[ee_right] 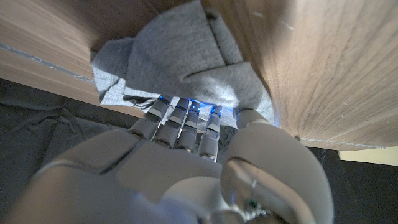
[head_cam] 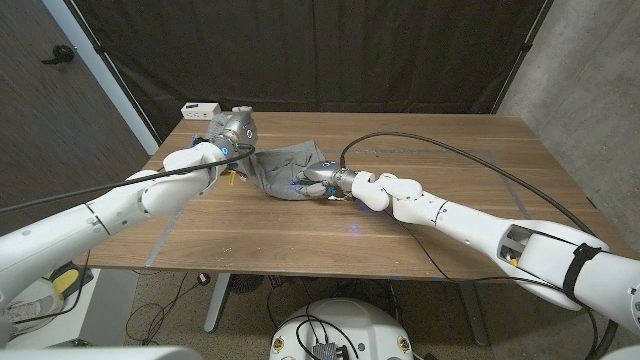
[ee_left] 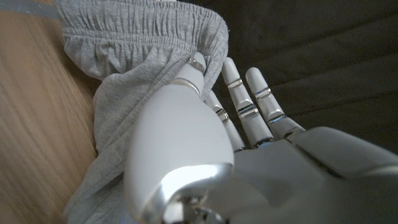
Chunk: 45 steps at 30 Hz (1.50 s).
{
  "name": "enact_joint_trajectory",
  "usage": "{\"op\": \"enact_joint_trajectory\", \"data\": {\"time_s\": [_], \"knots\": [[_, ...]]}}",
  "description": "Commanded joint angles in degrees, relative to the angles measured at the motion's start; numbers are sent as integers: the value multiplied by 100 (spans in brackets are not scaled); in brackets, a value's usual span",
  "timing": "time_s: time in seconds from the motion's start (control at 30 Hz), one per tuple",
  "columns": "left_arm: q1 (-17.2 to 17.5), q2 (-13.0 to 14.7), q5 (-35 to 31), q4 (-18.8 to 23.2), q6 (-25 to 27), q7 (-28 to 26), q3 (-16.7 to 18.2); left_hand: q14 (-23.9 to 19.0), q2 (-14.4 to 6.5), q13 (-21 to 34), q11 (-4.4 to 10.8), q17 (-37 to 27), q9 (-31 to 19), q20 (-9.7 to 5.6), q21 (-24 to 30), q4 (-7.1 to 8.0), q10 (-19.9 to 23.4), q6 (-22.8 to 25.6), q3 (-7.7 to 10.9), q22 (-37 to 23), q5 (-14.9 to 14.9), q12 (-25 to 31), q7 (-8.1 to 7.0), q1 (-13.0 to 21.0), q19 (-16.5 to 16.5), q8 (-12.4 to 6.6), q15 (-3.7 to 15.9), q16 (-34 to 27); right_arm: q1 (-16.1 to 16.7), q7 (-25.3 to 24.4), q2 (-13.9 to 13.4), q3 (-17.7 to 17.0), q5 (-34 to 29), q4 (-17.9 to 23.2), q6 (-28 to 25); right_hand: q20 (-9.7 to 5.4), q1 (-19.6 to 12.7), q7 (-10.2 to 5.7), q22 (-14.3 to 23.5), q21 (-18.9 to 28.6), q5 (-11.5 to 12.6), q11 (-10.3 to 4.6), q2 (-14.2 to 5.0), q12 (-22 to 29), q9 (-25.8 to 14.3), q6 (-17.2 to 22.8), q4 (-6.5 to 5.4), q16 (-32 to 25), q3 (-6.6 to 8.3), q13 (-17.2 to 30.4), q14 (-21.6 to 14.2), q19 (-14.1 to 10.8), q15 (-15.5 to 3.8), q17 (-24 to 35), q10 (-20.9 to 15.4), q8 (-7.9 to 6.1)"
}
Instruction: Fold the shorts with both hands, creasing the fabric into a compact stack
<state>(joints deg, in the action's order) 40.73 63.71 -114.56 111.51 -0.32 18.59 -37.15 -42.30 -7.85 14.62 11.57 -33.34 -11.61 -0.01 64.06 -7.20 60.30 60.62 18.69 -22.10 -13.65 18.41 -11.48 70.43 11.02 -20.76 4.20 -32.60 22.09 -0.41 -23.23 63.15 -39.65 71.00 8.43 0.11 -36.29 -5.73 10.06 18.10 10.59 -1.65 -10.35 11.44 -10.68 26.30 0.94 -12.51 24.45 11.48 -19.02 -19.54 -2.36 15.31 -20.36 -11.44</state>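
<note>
the fold looks to be in hand: both hands are at the grey shorts [head_cam: 285,168], which lie bunched on the wooden table [head_cam: 400,230], toward its far edge. the left hand [head_cam: 232,132] holds the elastic waistband at the end of the shorts nearer the white box [head_cam: 200,109], thumb pressed on the cloth. the right hand [head_cam: 325,180] works the opposite end, its fingers [ee_right: 186,121] tucked under a hem fold, not closed on it. next, i judge, one end must be carried over the other and pressed flat.
</note>
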Motion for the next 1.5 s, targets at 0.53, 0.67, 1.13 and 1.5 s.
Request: {"op": "enact_joint_trajectory", "data": {"time_s": [0.53, 0.67, 1.13, 1.5], "knots": [[-2121, -539, 37, -228, -1836, -1421, -1078, 19, -12, 903, 1, -82, -9, -19, 72, 31, 108, -2, -90, 194, -81, -182, -13, -38, -56, 41, 940, 122, -163, -259, 139, 142, -9, -563, 566, -11, -49, -10, 9, -29, -12, -43, -4, -6, -12, 55, 56, -50, 11, -5, 39, -44, -408, 45, -14, 24], [-2323, -648, 59, -346, -1874, -1698, -1249, 15, -17, 911, 3, -90, -9, -22, 84, 35, 121, -14, -98, 222, -87, -204, -13, -38, -51, 48, 940, 136, -183, -345, 163, 153, 16, -691, 674, -8, -49, -15, 9, -33, -14, -41, -4, -5, -12, 56, 60, -55, 10, -4, 39, -47, -406, 47, -18, 25], [-2904, -1080, 335, -803, -2030, -2649, -1811, -4, -22, 950, 4, -104, -9, -39, 140, 58, 174, -22, -140, 375, -119, -326, -11, -53, -50, 67, 940, 237, -253, -474, 172, 167, 61, -935, 861, -12, -51, -15, 10, -52, -16, -38, -10, -8, -14, 54, 76, -73, 9, -4, 49, -49, -408, 57, -10, 30], [-3223, -1263, 701, -999, -2267, -3175, -2102, -68, -25, 938, 4, -87, -5, -61, 171, 78, 192, -17, -161, 494, -135, -422, -9, -73, -52, 81, 944, 324, -261, -483, 129, 158, 83, -953, 899, -6, -51, -25, 11, -65, -18, -51, -13, -7, -14, 39, 84, -84, 8, -4, 57, -49, -408, 63, -10, 38]]}}
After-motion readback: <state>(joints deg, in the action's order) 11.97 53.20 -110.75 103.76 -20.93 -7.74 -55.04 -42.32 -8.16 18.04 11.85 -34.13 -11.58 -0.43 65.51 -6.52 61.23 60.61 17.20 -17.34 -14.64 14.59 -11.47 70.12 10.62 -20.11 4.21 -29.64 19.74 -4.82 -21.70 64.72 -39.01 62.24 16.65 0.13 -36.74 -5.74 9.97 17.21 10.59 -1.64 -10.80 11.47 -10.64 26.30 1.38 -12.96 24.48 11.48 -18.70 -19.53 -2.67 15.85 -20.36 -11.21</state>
